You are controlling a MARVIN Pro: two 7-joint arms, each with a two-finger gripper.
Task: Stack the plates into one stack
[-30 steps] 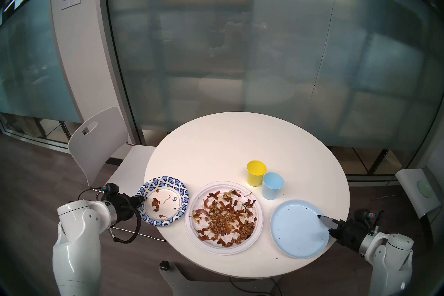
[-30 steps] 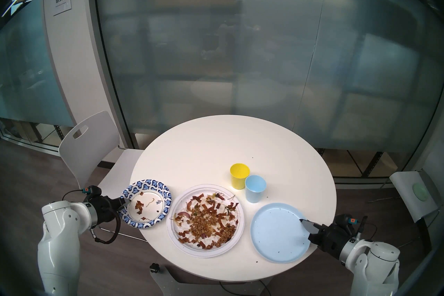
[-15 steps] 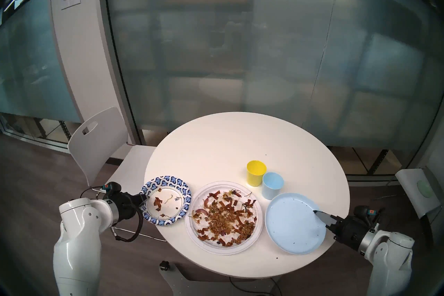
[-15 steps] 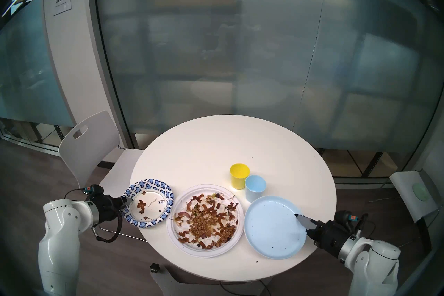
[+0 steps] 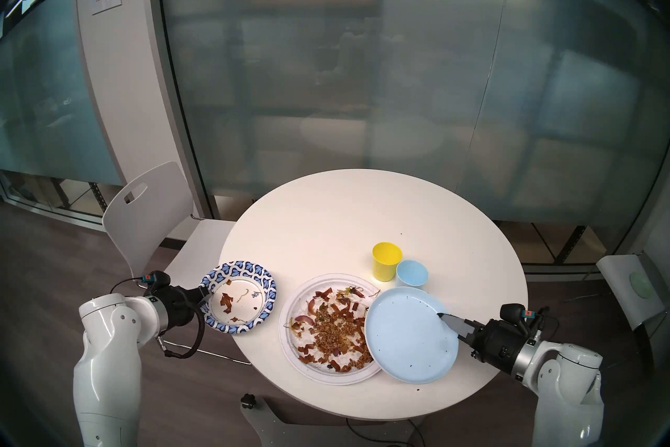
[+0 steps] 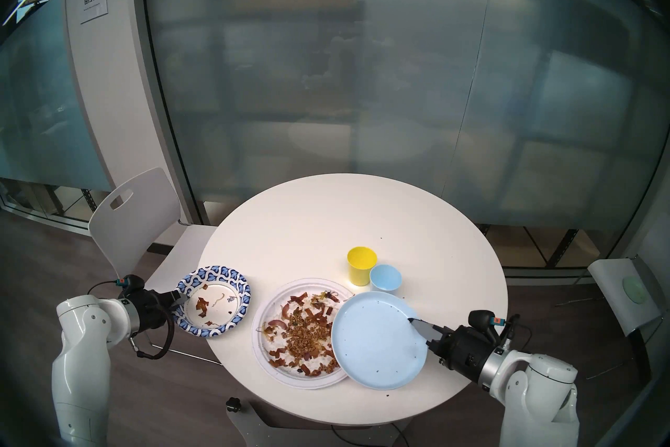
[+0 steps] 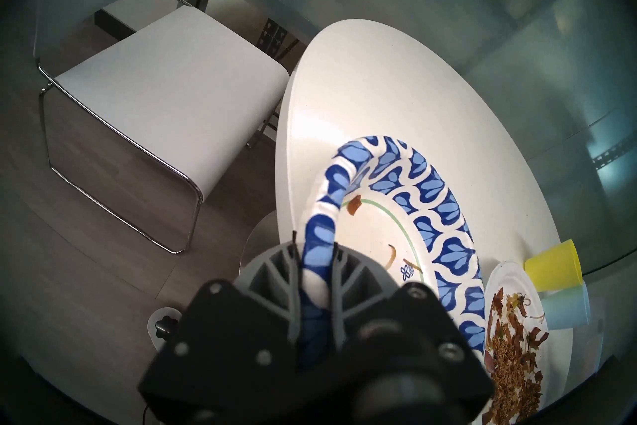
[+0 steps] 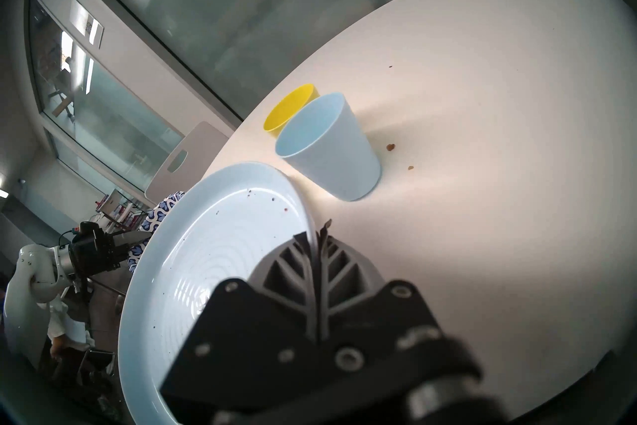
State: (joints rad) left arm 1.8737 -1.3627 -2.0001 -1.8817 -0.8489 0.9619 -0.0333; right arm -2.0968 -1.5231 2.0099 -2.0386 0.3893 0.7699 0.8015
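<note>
From the head you are getting two nearly identical views, both looking steeply down from well above the round surface (image 5: 326,217), taking in both arms and the frosted glass wall beyond. Your left wrist view is sitting very close behind the left end effector (image 7: 315,248), facing along the patterned-rim plate (image 7: 444,207) toward the white chair (image 7: 155,96). Your right wrist view is riding tilted, close behind the right end effector (image 8: 315,234), facing across the light-blue plate (image 8: 213,258). Both wrist views are sharing the yellow cup (image 7: 551,262) and the light-blue cup (image 8: 331,151).
</note>
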